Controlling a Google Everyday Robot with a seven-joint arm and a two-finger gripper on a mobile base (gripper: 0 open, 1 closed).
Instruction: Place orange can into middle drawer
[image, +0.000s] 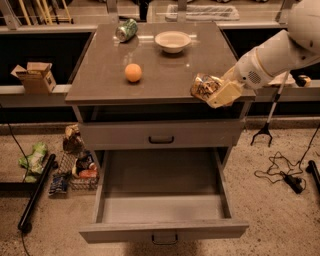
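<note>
Can (204, 86), crinkled gold-brown, in jaws, table (165, 86) edge

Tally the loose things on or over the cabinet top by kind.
Cans: 2 (green can at the back; orange can held in the gripper at the front right edge of the cabinet top)
Bowls: 1 (white bowl)
Balls: 1 (orange ball)
Total: 4

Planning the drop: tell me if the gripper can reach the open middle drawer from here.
Probably yes. The gripper, holding the orange can at the front edge of the table, has the middle drawer pulled open below, floor bare.
</note>
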